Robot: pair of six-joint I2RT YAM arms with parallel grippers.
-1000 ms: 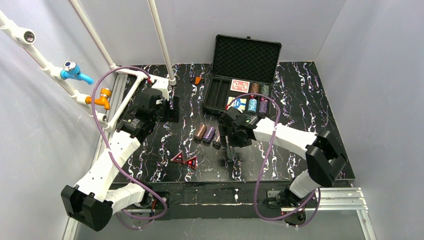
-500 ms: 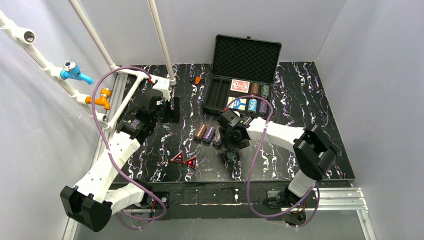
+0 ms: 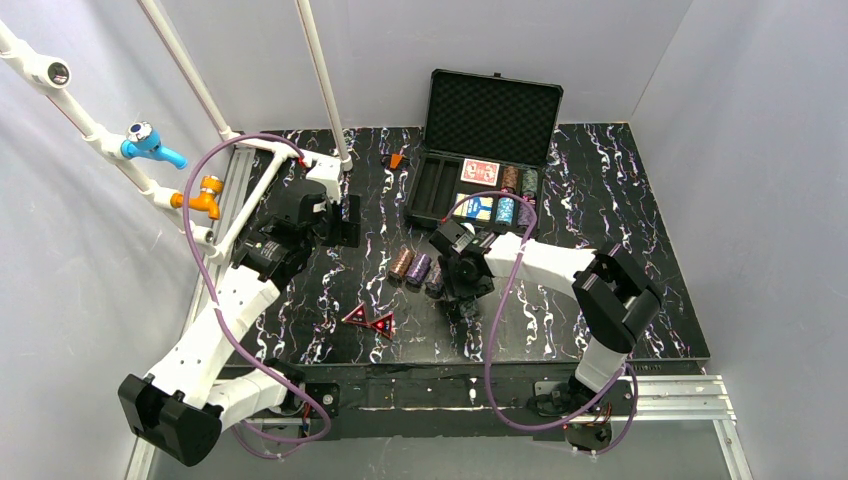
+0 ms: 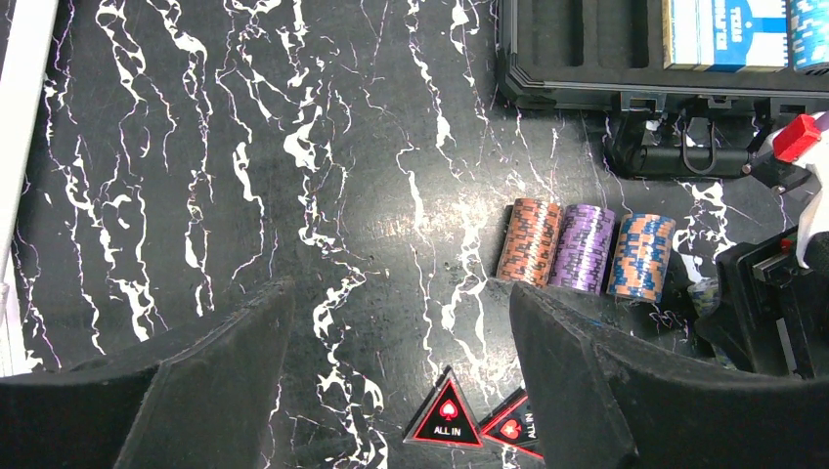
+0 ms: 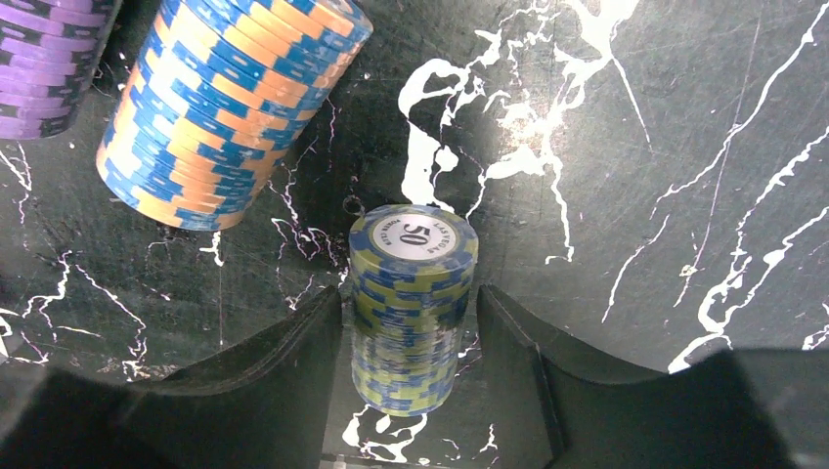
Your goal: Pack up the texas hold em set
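The black case (image 3: pixel 425 190) lies open at the back, its foam lid (image 3: pixel 494 104) upright. A red deck (image 3: pixel 480 171), a blue deck (image 3: pixel 473 206) and chip stacks (image 3: pixel 516 195) sit in it. Three chip stacks (image 3: pixel 418 268) lie on their sides mid-table; the left wrist view shows them too (image 4: pixel 583 247). My right gripper (image 3: pixel 462 292) is open, its jaws straddling a yellow-green and blue chip stack (image 5: pixel 415 244) with small gaps either side. Two red triangles (image 3: pixel 369 319) lie near the front. My left gripper (image 3: pixel 343 220) is open and empty over the left of the table.
A small orange object (image 3: pixel 396 160) lies left of the case. White pipes (image 3: pixel 322 80) and a frame with blue and orange fittings (image 3: pixel 150 140) stand at the back left. The blue-and-orange stack (image 5: pixel 225 107) lies close to the straddled one.
My right gripper has moved left and down over the yellow-green stack, which now stands between its jaws. The left arm has barely moved.
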